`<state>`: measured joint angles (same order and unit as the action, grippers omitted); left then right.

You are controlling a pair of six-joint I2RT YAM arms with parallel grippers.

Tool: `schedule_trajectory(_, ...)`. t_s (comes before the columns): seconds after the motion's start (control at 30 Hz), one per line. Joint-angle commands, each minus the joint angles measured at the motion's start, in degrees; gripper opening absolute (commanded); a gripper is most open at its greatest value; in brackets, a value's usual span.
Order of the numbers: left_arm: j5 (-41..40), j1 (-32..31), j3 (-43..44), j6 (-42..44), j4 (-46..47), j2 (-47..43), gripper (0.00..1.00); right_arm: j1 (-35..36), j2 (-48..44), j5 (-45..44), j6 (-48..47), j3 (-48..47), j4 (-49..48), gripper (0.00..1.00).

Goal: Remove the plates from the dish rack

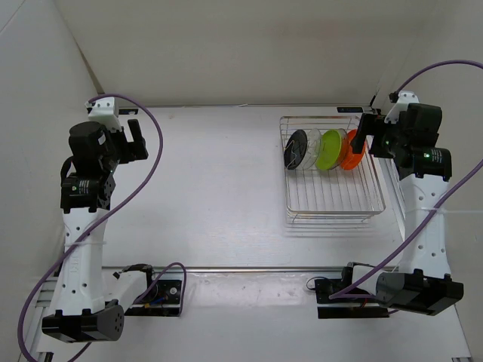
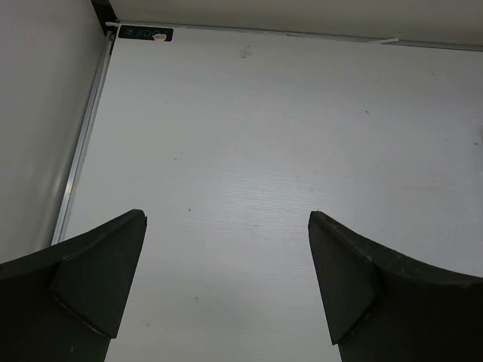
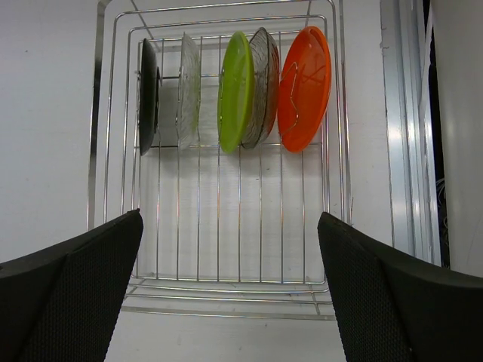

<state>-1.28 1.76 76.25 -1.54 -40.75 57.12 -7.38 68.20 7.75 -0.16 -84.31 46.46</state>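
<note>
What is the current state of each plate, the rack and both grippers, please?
black plate, on edge in the rack, left end of the row
first clear plate, on edge, racked
lime green plate, on edge, racked
second clear plate, on edge, tilted, racked
orange plate, on edge, tilted, right end
dish rack, holding all five plates
left gripper, open, empty, over the table
right gripper, open, empty

5 plates (2 clear), 1 dish rack
</note>
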Motion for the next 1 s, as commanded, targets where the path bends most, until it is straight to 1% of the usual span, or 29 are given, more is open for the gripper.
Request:
schedule_trajectory(0.0,-0.92,0.26,1.01,-0.13,-0.38,-0.79,1.0,0.08,-1.23,-0.98,0.25,-0.15,-2.42,1.0)
schedule_trajectory(0.17,-0.31,0.26,1.01,-0.13,-0.38,-0.79,1.0,0.08,-1.76,-0.37,-0.8,0.99,-2.42,1.0)
schedule_trajectory(0.23,-0.3,0.26,1.01,-0.13,-0.38,-0.26,1.0,0.08,-2.29,1.65,-2.2,0.99,-2.42,1.0)
schedule_trajectory(0.3,0.22,0.26,1.01,-0.13,-0.38,-0.26,1.0,1.83,-2.81,1.66,-2.91,1.61,-2.42,1.0)
schedule_trajectory(0.37,0.22,0.26,1.01,-0.13,-0.38,0.27,1.0,4.37,-2.81,-1.93,-4.05,2.22,-1.73,1.0)
schedule_trajectory(0.4,0.22,0.26,1.01,-0.13,-0.38,0.27,1.0,7.78,-2.29,-3.51,-4.75,2.22,-1.72,1.0)
schedule_trajectory(0.47,1.36,0.26,1.01,-0.13,-0.9,0.79,1.0,11.05,-0.97,-6.85,-5.37,0.74,-1.19,1.0)
schedule_trajectory(0.5,1.89,0.26,1.01,-0.13,-0.91,0.8,1.0,14.2,-0.97,-9.13,-6.07,0.73,-1.19,1.0)
schedule_trajectory(0.57,3.56,0.26,0.39,-0.13,-0.91,1.5,1.0,18.51,1.31,-12.3,-6.6,-0.76,-1.19,1.0)
schedule_trajectory(0.63,4.61,0.26,-0.74,0.4,-1.44,2.12,1.0,21.16,4.02,-16.34,-7.21,-2.16,-1.8,1.0)
schedule_trajectory(0.67,4.62,0.26,-0.75,0.4,-1.44,2.81,1.0,23.0,5.09,-16.97,-7.83,-3.82,-1.81,1.0)
schedule_trajectory(0.77,6.28,0.26,-1.89,0.92,-1.44,4.3,1.0,25.73,9.04,-18.29,-7.83,-5.77,-3.73,1.0)
schedule_trajectory(0.83,8.12,0.26,-3.12,0.93,-1.44,5.1,1.0,26.44,11.68,-20.83,-7.83,-6.3,-6.54,1.0)
schedule_trajectory(0.93,9.36,0.26,-3.83,0.93,-1.44,5.81,1.0,26.45,15.9,-22.95,-7.31,-7.8,-9.44,0.97)
schedule_trajectory(0.97,9.36,0.26,-3.83,0.93,-1.44,6.5,1.0,26.45,18.34,-23.48,-7.31,-8.41,-9.98,0.94)
